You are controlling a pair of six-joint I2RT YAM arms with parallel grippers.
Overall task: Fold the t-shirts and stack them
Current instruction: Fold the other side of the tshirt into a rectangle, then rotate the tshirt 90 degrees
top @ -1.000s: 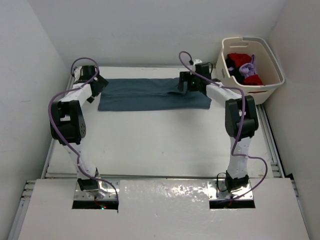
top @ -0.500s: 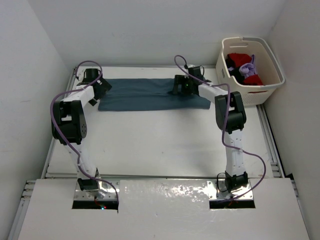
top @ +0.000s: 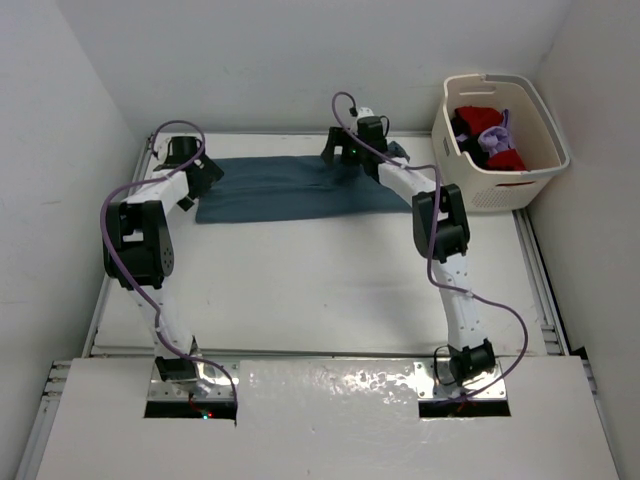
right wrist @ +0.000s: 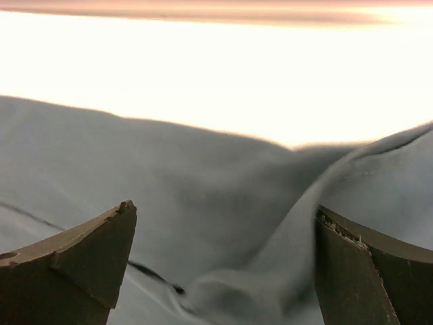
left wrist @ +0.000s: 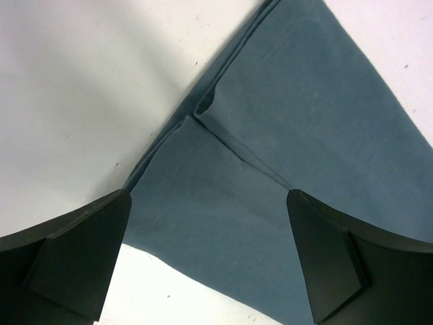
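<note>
Logged teal-blue t-shirt (top: 290,190) spread as a long band, judged mid-fold. Logged left gripper (left wrist: 210,257) and right gripper (right wrist: 223,271) gaping wide, empty, over it. Next judged: pinching cloth edges.

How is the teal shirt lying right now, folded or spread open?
Folded: the teal shirt lies as a long narrow strip across the far side of the table, and the left wrist view shows its layered edges.

My fixed overhead camera, high behind the rig, looking down across the whole table (top: 300,290), my left wrist camera close above the teal-blue t-shirt (left wrist: 284,135), facing down, my right wrist camera low, nearly level, all three sharing that shirt
</note>
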